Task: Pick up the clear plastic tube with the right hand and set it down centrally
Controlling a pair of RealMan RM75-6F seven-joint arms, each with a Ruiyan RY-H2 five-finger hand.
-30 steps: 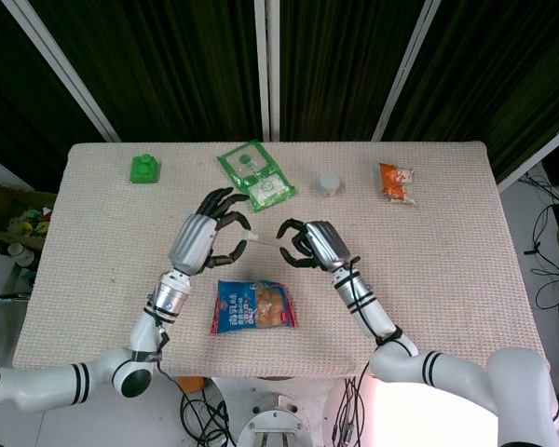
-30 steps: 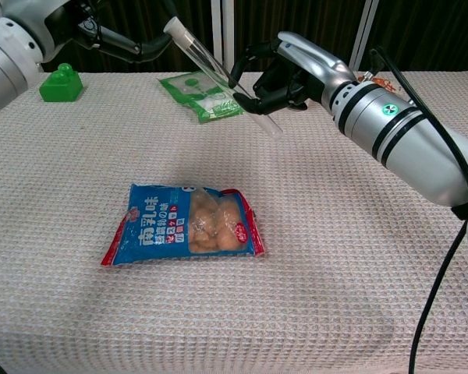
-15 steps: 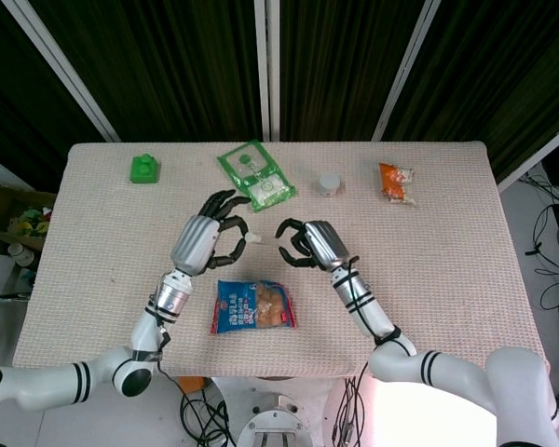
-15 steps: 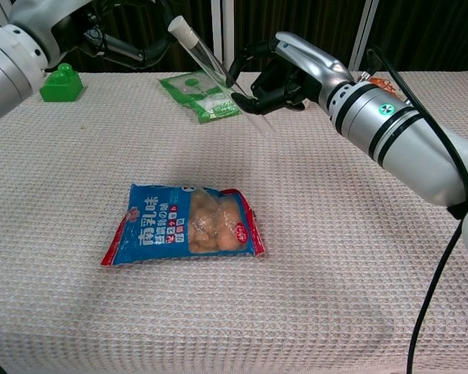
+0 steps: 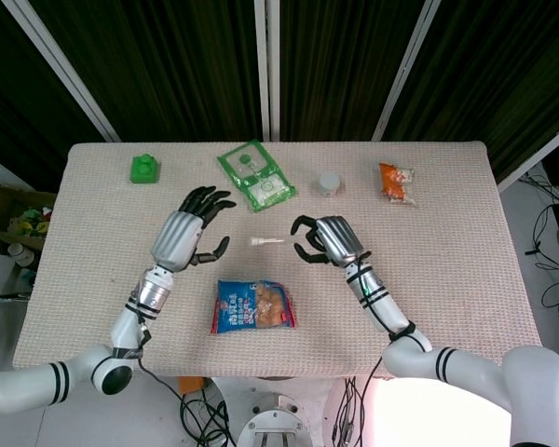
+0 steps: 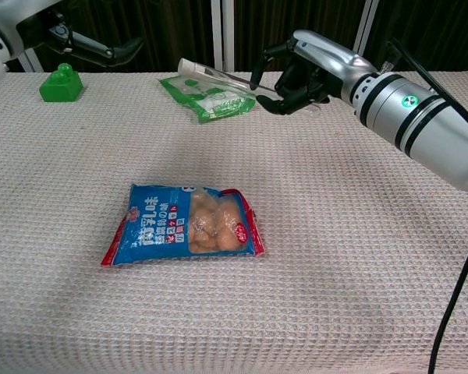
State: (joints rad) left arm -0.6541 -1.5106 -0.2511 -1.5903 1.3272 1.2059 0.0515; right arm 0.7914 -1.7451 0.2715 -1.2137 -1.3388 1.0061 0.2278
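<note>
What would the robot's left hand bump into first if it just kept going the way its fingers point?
Probably the dark curtain behind the table: the left hand is open, fingers aimed up-right toward it, high enough to pass over the green packet.

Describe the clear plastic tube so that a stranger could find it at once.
Look at the middle of the table, just above the blue snack bag. The right hand holds the clear plastic tube there: thin, see-through, white-capped, unlike the packets around it.

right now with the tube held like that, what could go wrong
The right hand holds the clear plastic tube by one end only, so most of it sticks out unsupported; it may tilt or slip when lowered. Its free end hangs near the green packet and could land on it. Set down centrally, the tube might roll against the blue snack bag.
</note>
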